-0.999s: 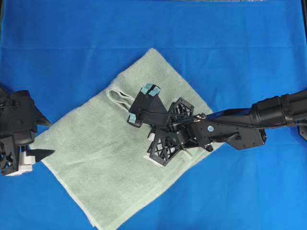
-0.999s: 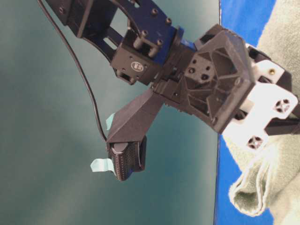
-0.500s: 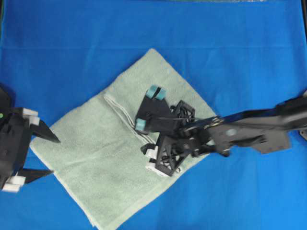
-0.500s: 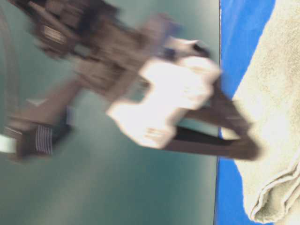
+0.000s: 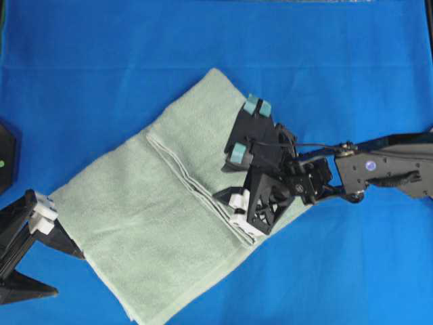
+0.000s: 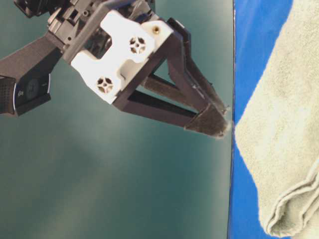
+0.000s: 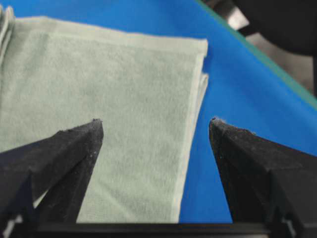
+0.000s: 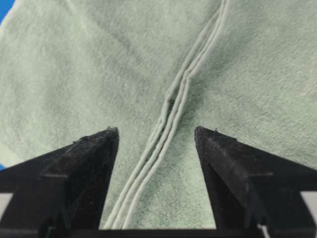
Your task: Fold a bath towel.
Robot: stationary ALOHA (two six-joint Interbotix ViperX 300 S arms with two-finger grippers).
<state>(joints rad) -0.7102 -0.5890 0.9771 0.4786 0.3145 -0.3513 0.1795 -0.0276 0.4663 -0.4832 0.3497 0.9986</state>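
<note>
Overhead: the towel (image 5: 162, 217) lies folded on the blue cloth (image 5: 101, 68), slanting from lower left to upper right, with stacked hems running across its middle. The right gripper (image 5: 233, 203) sits over those hems, jaws apart and holding nothing. The left gripper (image 5: 57, 271) is at the lower-left edge, jaws spread, one tip by the towel's corner.

Table level: the right gripper (image 6: 209, 122) hangs in the air, well above the towel (image 6: 279, 124).

Left wrist: open fingers (image 7: 74, 148) frame the towel's (image 7: 99, 109) hemmed corner, empty between.

Right wrist: open fingers (image 8: 89, 158) straddle the layered hems on the towel (image 8: 74, 64), gripping nothing.
</note>
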